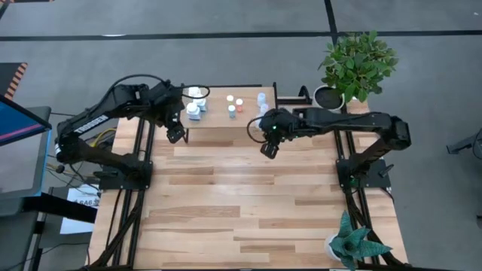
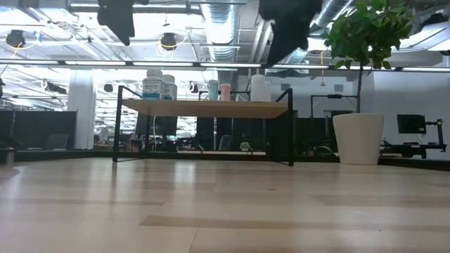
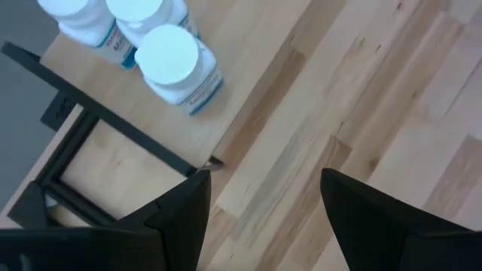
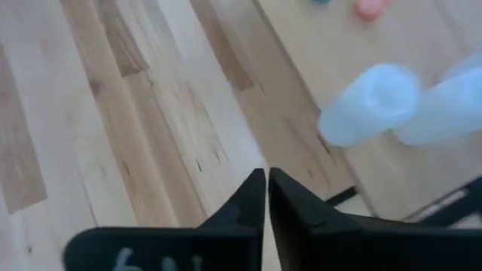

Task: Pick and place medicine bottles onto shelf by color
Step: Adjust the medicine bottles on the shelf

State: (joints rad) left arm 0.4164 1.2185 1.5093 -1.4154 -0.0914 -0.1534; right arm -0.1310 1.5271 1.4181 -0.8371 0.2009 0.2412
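The shelf (image 1: 226, 120) stands at the table's far edge, its light-wood top on black legs (image 2: 204, 109). Three white bottles (image 1: 196, 102) stand on its left end and also show in the left wrist view (image 3: 177, 64). Small green and orange-red bottles (image 1: 235, 105) stand at its middle. Pale-blue bottles (image 1: 262, 102) stand on its right end (image 4: 369, 102). My left gripper (image 1: 177, 134) hovers open and empty by the shelf's left near corner (image 3: 263, 203). My right gripper (image 1: 269, 147) hovers shut and empty near the shelf's right near corner (image 4: 267, 184).
A leafy plant in a white pot (image 1: 354, 64) (image 2: 358, 137) stands at the table's far right, right of the shelf. A small spiky plant (image 1: 354, 245) sits at the near right corner. Bare tabletop (image 1: 241, 196) lies between the shelf and the near edge.
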